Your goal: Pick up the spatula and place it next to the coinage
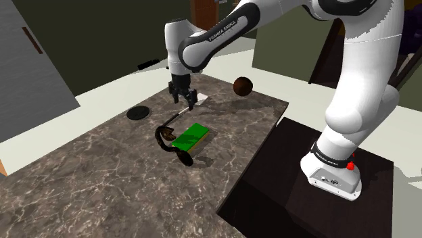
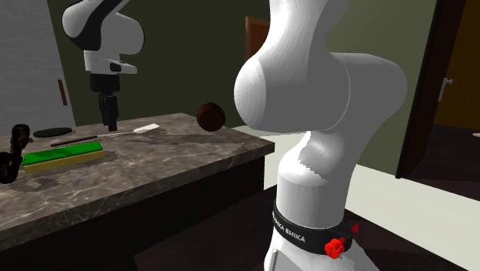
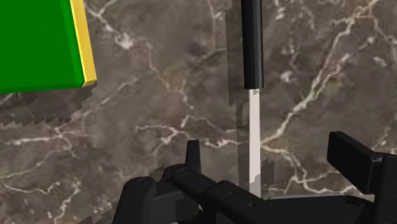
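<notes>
The spatula (image 1: 177, 115) lies flat on the marble tabletop (image 1: 95, 176), its pale blade (image 1: 201, 100) towards the brown ball and its black handle (image 3: 252, 44) towards the green sponge. My gripper (image 1: 182, 99) hangs low over its thin pale shaft (image 3: 254, 140), open, with one finger on either side and neither touching it. In the second exterior view the gripper (image 2: 111, 123) stands just above the spatula (image 2: 115, 135). The coinage, a flat dark disc (image 1: 138, 113), lies at the shoulder view's left of the gripper, near the table's far edge.
A green sponge with a yellow edge (image 1: 190, 136) lies close beside the spatula's handle, with dark sunglasses (image 1: 172, 145) against it. A brown ball (image 1: 243, 86) rests near the far corner. The table's edge (image 1: 260, 145) faces the dark stand.
</notes>
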